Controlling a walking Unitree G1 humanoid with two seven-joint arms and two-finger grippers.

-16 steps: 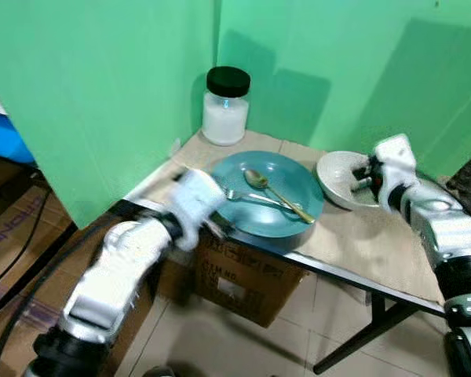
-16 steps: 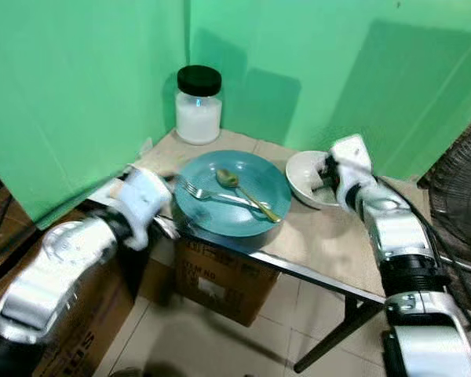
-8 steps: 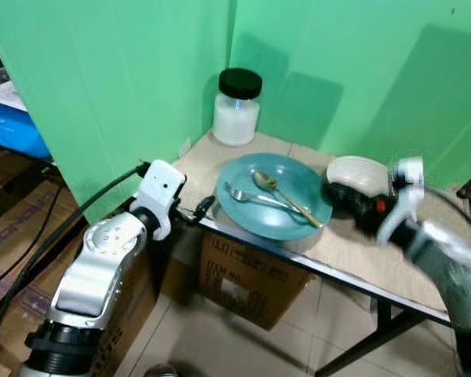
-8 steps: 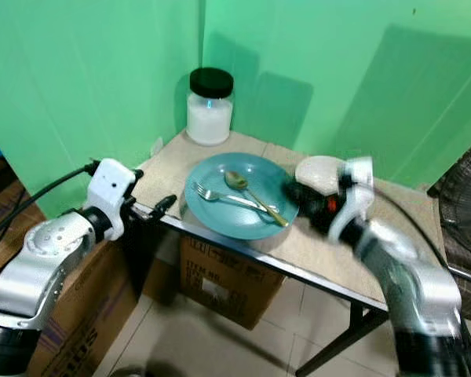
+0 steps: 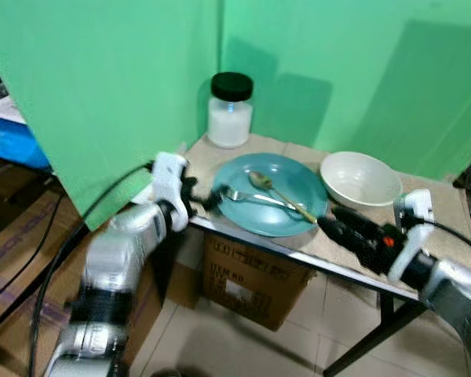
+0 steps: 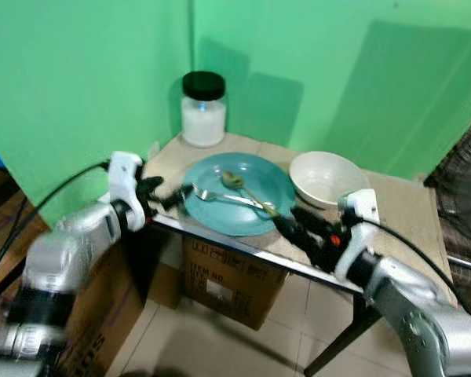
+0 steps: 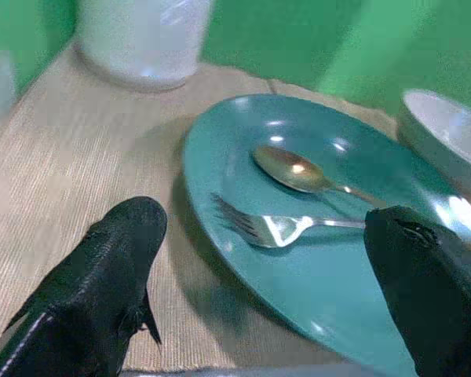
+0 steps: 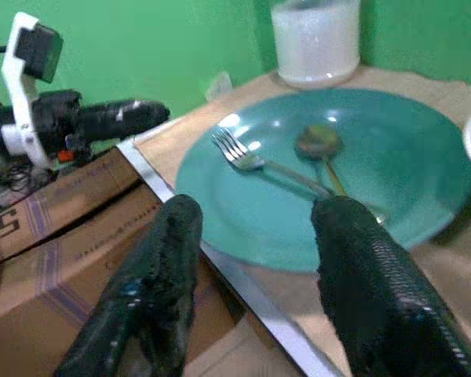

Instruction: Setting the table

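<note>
In the left eye view, a teal plate (image 5: pixel 268 194) lies on the small table (image 5: pixel 424 259) with a fork (image 5: pixel 250 196) and a gold spoon (image 5: pixel 279 192) on it, and a white bowl (image 5: pixel 359 178) stands just beside the plate on the robot's right. A jar (image 5: pixel 229 110) with a black lid stands in the back corner. The left gripper (image 5: pixel 206 198) is at the plate's left rim; the right gripper (image 5: pixel 347 229) points at the near right rim.

In the right eye view the same layout is seen, with the bowl empty and upright.

In the left wrist view the two black fingers (image 7: pixel 102 275) are spread wide with nothing between them, and the fork's tines point toward them.

In the right wrist view the fingers (image 8: pixel 161 275) are also apart and hold nothing; the fork and spoon lie on the plate ahead.

I judge that the cutlery must now be taken off the plate. The next move calls for a low, exact pinch on the thin fork handle without pushing the plate
</note>
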